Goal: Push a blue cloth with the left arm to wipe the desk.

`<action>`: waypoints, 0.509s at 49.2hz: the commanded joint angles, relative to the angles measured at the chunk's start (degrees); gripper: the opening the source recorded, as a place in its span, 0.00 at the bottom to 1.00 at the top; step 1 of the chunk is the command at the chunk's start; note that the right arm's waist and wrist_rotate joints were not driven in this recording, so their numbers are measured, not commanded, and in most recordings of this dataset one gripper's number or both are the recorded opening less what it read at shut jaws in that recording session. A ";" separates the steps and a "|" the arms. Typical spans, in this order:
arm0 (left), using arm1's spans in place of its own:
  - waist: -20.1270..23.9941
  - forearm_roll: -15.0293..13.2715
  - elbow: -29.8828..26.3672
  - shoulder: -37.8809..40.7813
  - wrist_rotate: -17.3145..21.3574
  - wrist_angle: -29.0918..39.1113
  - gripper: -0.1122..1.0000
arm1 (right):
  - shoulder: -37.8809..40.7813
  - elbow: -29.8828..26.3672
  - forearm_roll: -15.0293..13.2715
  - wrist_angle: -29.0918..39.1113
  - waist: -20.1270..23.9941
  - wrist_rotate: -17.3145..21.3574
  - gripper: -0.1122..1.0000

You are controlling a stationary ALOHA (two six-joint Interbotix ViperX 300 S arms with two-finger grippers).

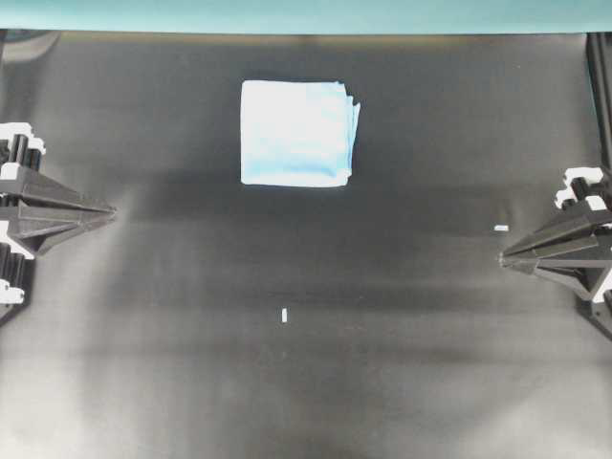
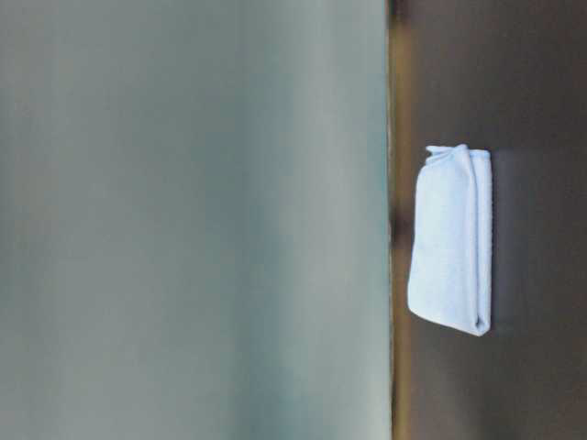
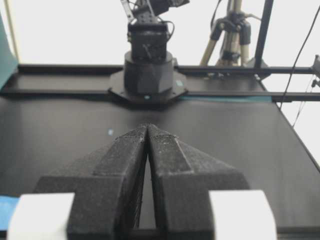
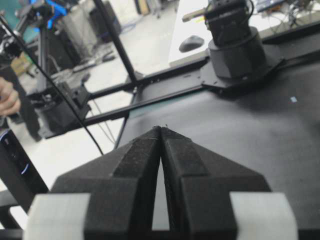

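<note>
The blue cloth (image 1: 298, 133), a light-blue folded square, lies flat on the black desk (image 1: 382, 363) toward the back, left of the middle. It also shows in the table-level view (image 2: 451, 240). My left gripper (image 1: 110, 212) is at the left edge, shut and empty, its tip pointing right; the cloth lies ahead of it and farther back, well apart. In the left wrist view its jaws (image 3: 148, 126) meet at the tip. My right gripper (image 1: 503, 258) is at the right edge, shut and empty, and its tips are closed in the right wrist view (image 4: 161, 128).
A teal strip (image 1: 306, 14) runs along the desk's back edge. Small white tape marks sit near the middle (image 1: 285, 316) and by the right gripper (image 1: 501, 228). Each wrist view shows the other arm's base (image 3: 148, 65) (image 4: 235, 42) across the desk.
</note>
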 commanded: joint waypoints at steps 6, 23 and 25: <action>0.88 2.29 -3.96 9.14 -1.32 -0.97 0.11 | 0.70 -1.05 0.09 -0.18 -0.09 0.00 0.13; 7.56 2.29 -12.48 26.72 -1.49 -3.96 0.10 | 0.97 -0.70 0.09 1.93 0.00 0.09 0.10; 8.44 2.20 -13.62 28.48 -1.49 -3.96 0.10 | 1.05 -0.62 0.09 2.29 0.00 0.00 0.10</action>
